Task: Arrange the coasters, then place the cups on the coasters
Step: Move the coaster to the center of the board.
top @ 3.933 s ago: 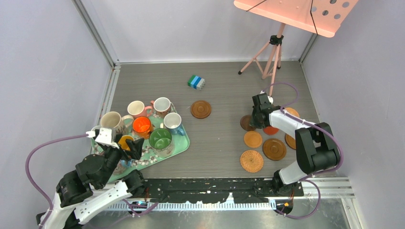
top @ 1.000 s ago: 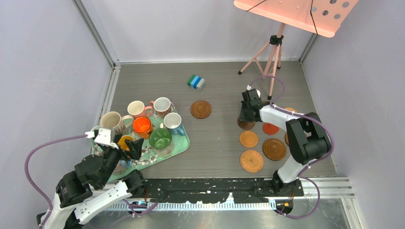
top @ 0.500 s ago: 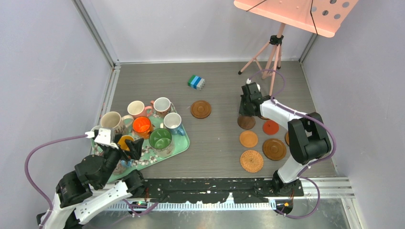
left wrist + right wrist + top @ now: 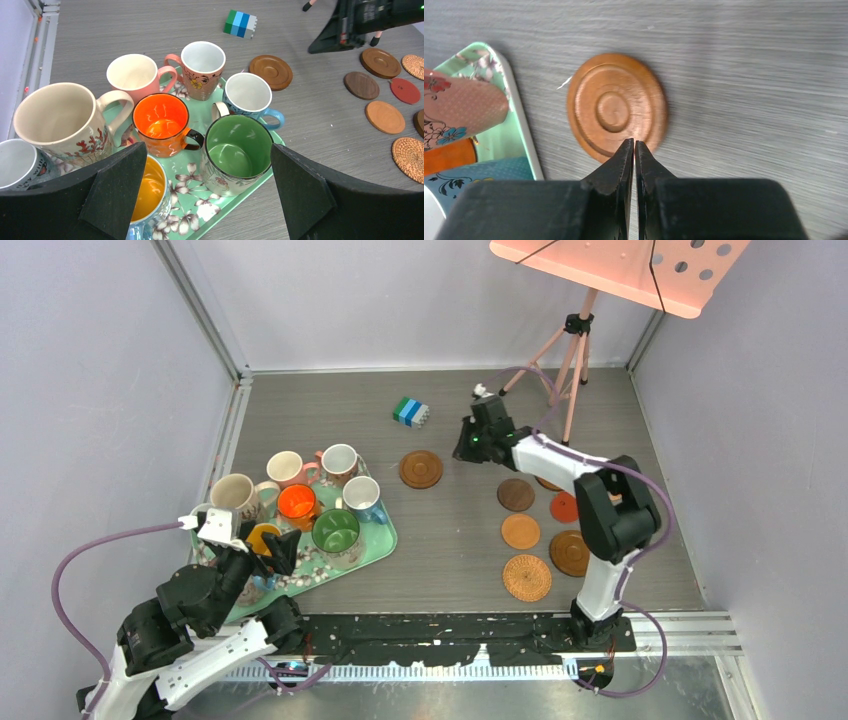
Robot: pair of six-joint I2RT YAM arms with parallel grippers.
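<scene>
Overhead: right gripper [image 4: 470,445] was noted beside lone coaster [image 4: 421,469], other coasters [image 4: 527,530] grouped rightward. Left wrist: left gripper [image 4: 200,192] gaped empty over cups [image 4: 231,152]. Right wrist: jaws shut, empty; arranging step judged underway, opening needed next

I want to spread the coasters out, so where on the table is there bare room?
Bare table lies between the mint tray and the coaster cluster, and along the back wall left of the toy block. The tray is packed with mugs; the right side is crowded with coasters and the shut right hand.
</scene>
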